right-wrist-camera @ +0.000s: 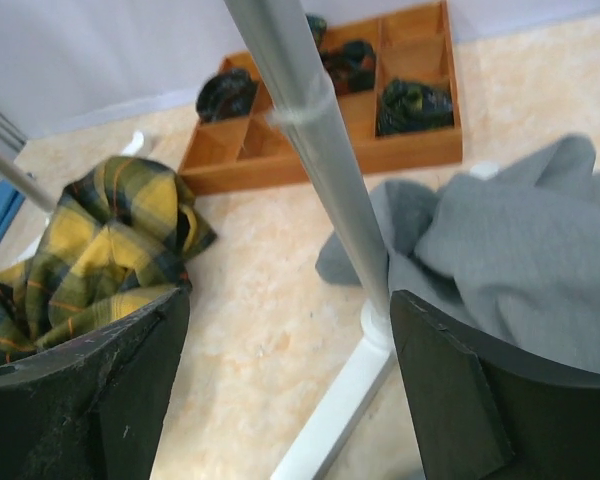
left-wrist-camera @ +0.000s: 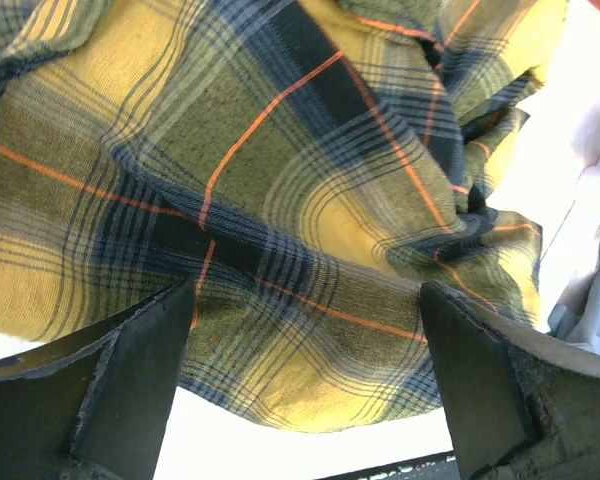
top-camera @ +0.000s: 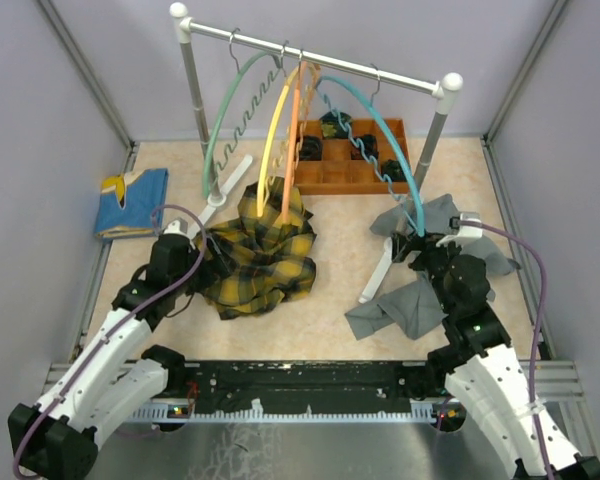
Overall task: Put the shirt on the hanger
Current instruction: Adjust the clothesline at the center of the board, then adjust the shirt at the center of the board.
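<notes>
While the left gripper (left-wrist-camera: 305, 385) gapes wide against the shirt (top-camera: 260, 255), the right gripper (right-wrist-camera: 285, 390) is wide, holding nothing

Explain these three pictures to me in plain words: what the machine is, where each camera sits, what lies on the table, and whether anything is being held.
Two white robot arms are bolted to the table's near edge. The overhead view looks down on both. The other two come from cameras on the wrists, whose dark fingers frame the bottom. On the table lie the crumpled plaid shirt, a grey garment, a folded blue cloth and a wooden tray. A rack carries four hangers, including the light blue hanger. The left gripper is open at the shirt; the right gripper is open by the rack's leg. Nothing is held.
</notes>
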`<state>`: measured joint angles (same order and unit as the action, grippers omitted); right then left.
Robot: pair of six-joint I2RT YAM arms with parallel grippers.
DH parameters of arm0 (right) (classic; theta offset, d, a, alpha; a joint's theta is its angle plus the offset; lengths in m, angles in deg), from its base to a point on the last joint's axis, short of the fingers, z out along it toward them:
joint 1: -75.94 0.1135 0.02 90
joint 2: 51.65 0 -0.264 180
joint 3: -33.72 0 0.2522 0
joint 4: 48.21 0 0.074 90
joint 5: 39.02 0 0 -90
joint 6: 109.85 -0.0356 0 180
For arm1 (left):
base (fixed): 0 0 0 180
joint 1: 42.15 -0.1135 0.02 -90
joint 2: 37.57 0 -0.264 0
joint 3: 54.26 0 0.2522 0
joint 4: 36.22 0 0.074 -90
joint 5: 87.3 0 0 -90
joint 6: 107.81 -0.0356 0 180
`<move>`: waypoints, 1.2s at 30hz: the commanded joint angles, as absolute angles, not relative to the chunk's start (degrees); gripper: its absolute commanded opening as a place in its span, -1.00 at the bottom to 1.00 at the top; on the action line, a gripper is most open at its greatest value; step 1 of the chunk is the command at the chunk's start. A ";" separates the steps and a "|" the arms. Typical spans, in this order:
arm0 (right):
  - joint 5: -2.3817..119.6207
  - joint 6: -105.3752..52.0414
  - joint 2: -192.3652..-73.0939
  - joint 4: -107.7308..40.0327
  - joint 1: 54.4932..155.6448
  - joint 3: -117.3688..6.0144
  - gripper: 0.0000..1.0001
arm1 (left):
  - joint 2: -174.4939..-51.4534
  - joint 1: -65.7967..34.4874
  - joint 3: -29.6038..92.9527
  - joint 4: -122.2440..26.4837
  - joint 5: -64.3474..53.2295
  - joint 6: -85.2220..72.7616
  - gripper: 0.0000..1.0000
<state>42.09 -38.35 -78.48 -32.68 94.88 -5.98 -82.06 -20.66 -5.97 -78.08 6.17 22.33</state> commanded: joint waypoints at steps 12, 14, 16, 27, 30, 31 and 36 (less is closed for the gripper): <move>42.17 -48.18 -71.52 -12.50 94.49 -10.96 0.64 | -82.39 -20.68 -6.53 -79.33 12.67 27.83 -0.57; 41.45 -48.89 -71.03 -10.67 94.49 -11.77 0.65 | -79.57 -20.68 -4.40 -82.21 14.22 26.83 -0.89; 41.61 -49.08 -70.95 -9.35 94.49 -12.36 0.65 | -76.71 -20.62 -1.31 -85.13 15.73 25.73 -1.00; 51.21 -47.32 -69.65 -7.71 94.48 -14.00 0.74 | -69.82 -20.62 14.36 -93.92 11.31 12.20 -1.00; 57.53 -43.81 -68.63 -9.70 94.49 -14.06 0.75 | -71.10 -20.62 19.03 -93.75 6.06 8.02 -1.00; 58.62 -43.64 -68.14 -10.15 94.49 -14.06 0.75 | -71.78 -20.65 20.91 -93.71 4.53 6.84 -1.00; 61.17 -41.73 -67.19 -8.78 94.49 -14.84 0.77 | -76.32 -20.62 30.09 -92.79 -1.78 1.79 -1.00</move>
<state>56.34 -44.85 -68.23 -6.89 94.88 -11.24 -73.69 -20.66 23.10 -94.50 5.34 8.47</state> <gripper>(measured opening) 0.880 0.006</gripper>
